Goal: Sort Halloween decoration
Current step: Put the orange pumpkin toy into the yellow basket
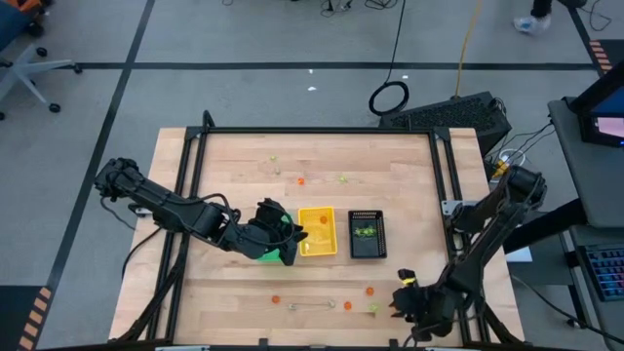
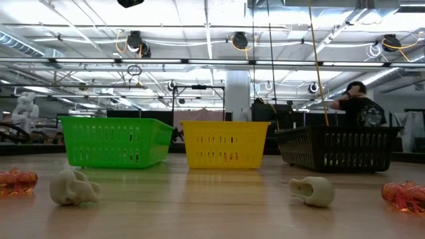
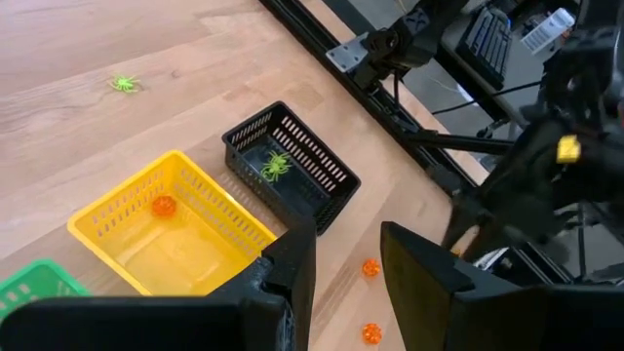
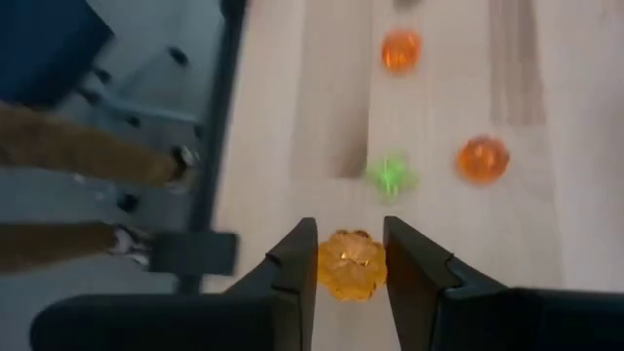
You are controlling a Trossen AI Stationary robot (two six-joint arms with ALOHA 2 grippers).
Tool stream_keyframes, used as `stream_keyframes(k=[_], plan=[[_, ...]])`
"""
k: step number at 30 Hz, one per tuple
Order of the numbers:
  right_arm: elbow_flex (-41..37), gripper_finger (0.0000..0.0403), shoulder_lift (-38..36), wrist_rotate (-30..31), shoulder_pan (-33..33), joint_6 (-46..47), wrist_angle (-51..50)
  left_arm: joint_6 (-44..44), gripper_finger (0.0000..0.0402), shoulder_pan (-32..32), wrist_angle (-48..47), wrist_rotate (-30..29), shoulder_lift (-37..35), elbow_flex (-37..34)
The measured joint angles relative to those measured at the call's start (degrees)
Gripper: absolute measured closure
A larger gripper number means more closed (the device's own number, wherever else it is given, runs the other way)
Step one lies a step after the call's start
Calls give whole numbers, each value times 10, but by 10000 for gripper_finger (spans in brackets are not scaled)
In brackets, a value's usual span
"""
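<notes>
My right gripper [image 4: 351, 232], near the table's front right corner [image 1: 400, 295], is shut on an orange pumpkin-like trinket [image 4: 351, 263]. Below it on the wood lie two more orange trinkets [image 4: 483, 158] and a green spider [image 4: 390, 175]. My left gripper [image 3: 346, 234] hangs open above the green tray [image 1: 268, 252], nothing between its fingers. The yellow tray [image 3: 171, 234] holds an orange trinket [image 3: 163, 206]. In the black tray [image 3: 292, 166] lies a green spider [image 3: 275, 166]. Pale trinkets [image 2: 73, 188] and orange ones [image 2: 405, 196] lie on the table's near part. My right gripper pinches the orange trinket by its two opposite sides [image 4: 327, 265] between the two fingers, near their free ends. The fingers slant down toward the table. The trinket is lifted clear of the wood.
The three trays stand side by side at the table's middle: green, yellow [image 1: 317, 231], black [image 1: 367, 234]. Loose trinkets lie toward the far edge [image 1: 342, 178] and along the near edge [image 1: 276, 299]. A black frame [image 1: 444, 166] borders the table. A person [image 2: 358, 109] stands in the room behind.
</notes>
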Motion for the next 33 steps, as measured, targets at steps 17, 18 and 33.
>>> stream_keyframes(k=[17,18,33], plan=[[1,328,-263,13,-123,-28,23,-2,285,0,16,0,0,0],[1,328,-272,14,-133,-28,27,0,285,0,21,0,0,0],[1,331,-315,13,-264,-98,195,166,285,13,112,2,0,0]])
